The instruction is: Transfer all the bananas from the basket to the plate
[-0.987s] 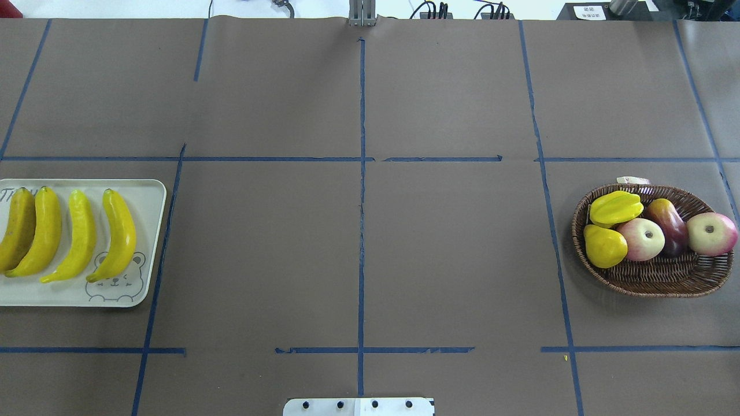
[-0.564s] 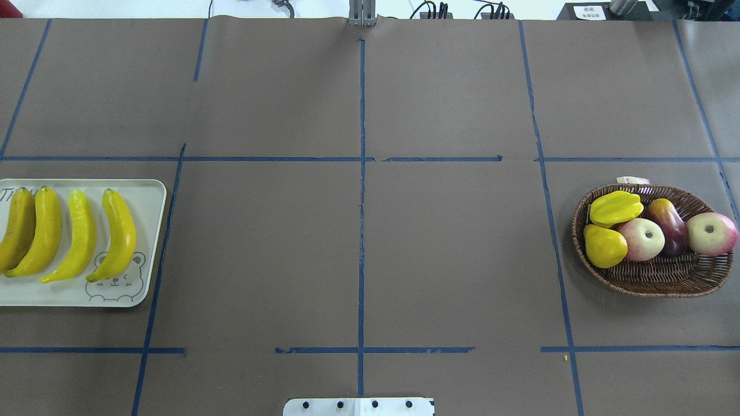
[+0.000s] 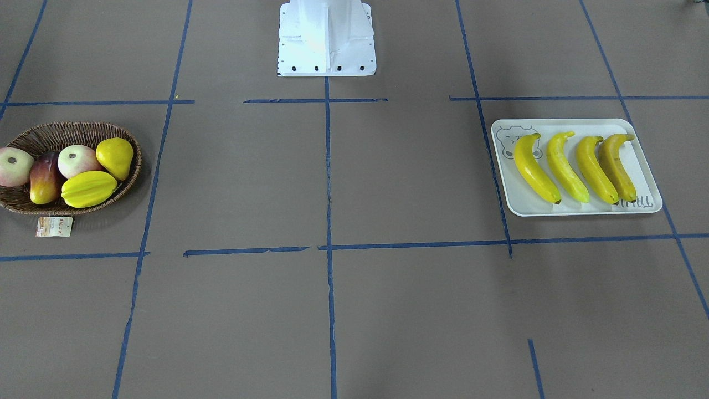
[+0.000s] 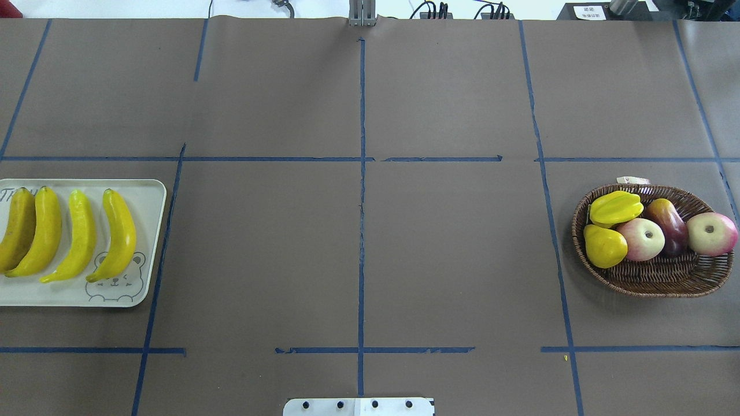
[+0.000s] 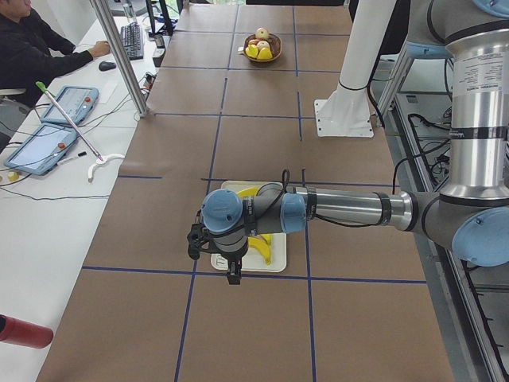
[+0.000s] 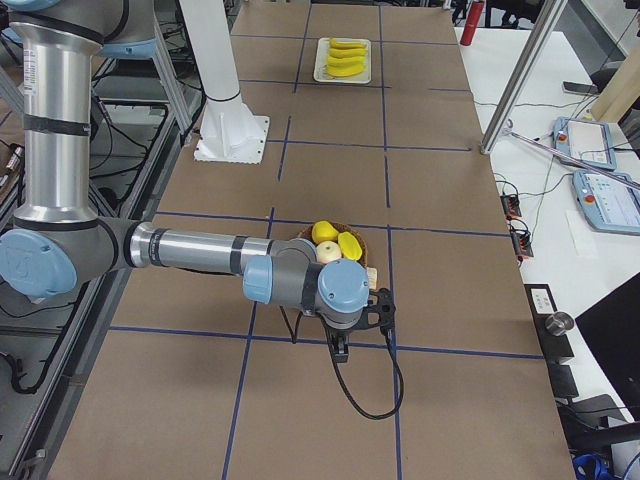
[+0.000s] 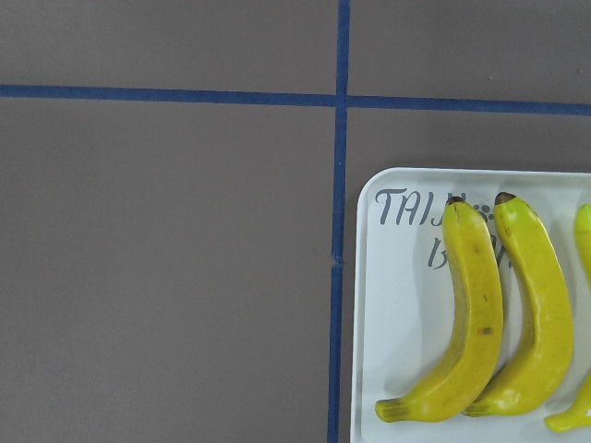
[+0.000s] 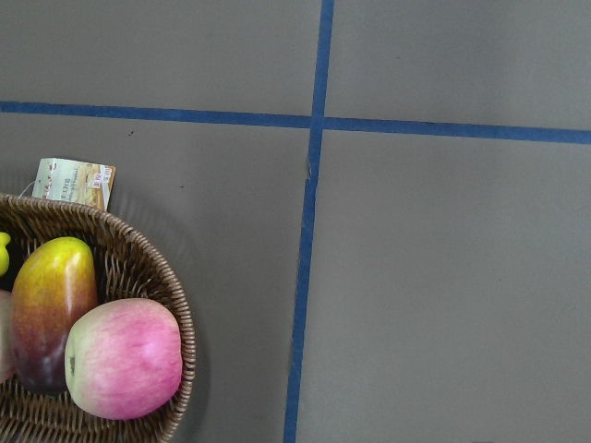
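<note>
While four bananas (image 4: 69,234) lie parallel on the plate (image 4: 147,196) below the left jaws, long axes stem-first toward the robot, whether left or right jaws are parted cannot be told.

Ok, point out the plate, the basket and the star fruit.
plate (image 4: 151,219), overhead view, bare right side.
basket (image 4: 659,275), overhead view, bare woven floor.
star fruit (image 4: 616,208), overhead view, its middle.

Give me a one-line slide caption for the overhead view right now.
Four bananas lie side by side on the plate; the basket holds only other fruit.
</note>
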